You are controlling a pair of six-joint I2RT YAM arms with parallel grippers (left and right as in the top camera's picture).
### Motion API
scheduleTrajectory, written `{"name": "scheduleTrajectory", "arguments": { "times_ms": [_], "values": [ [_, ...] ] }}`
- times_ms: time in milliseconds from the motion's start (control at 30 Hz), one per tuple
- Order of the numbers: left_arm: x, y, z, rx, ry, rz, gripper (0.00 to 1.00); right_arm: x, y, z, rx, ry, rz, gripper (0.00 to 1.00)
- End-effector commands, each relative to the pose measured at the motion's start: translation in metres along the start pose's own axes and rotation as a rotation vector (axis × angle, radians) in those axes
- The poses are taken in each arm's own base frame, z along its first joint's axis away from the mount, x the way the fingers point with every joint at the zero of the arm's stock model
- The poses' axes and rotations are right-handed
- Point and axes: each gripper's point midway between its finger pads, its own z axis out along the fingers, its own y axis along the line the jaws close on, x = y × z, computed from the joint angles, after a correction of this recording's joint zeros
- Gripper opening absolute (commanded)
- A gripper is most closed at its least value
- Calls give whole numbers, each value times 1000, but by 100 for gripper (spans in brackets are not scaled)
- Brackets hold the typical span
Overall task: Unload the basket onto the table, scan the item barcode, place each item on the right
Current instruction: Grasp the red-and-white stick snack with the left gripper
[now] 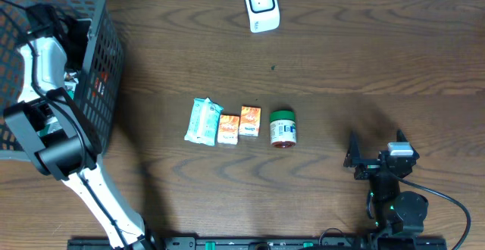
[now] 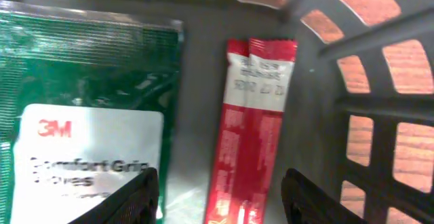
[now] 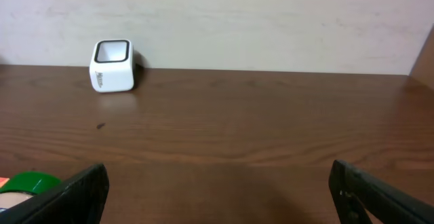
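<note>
"What is the left gripper (image 2: pixel 220 176) doing down in the basket (image 1: pixel 106 68)?"

"I think it is getting ready to pick something to scan. Its fingers are standing partly apart, and they are not squeezing anything."

"How should it be doing that well?"

"I think it should be going straight down, with one finger on each long side of the red stick packet (image 2: pixel 254 115). It should not be catching the green glove packet (image 2: pixel 88 115) or the basket wall."

"Where is the red one lying?"

"Flat on the basket bottom, under the gap between the fingers, nearer one finger. The green packet is lying just beside it, under the other finger."

"And out on the surface (image 1: pixel 364 53)?"

"A pale packet (image 1: pixel 203 121), two orange boxes (image 1: pixel 250 121) and a green-lidded jar (image 1: pixel 283 127) are sitting in a row. The white scanner (image 1: pixel 261 6) is standing at the back, well apart from the basket."

"And the right gripper (image 3: pixel 218 170)?"

"It is held up on the right, fingers spread wide, holding nothing."
</note>
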Motion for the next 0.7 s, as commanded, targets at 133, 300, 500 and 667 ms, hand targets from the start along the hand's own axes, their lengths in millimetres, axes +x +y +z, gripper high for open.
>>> {"name": "scheduleTrajectory", "arguments": {
  "times_ms": [133,300,500,667],
  "values": [
    [25,14,34,-55,93,14,58,0,2,0,-8,0,5,99],
    [23,16,35,-64,88,16,47,0,2,0,-8,-1,5,99],
    [31,14,40,-56,109,11,43,0,2,0,-8,-1,5,99],
    [25,15,34,-62,93,1,8,0,2,0,-8,-1,6,99]
  ]
}}
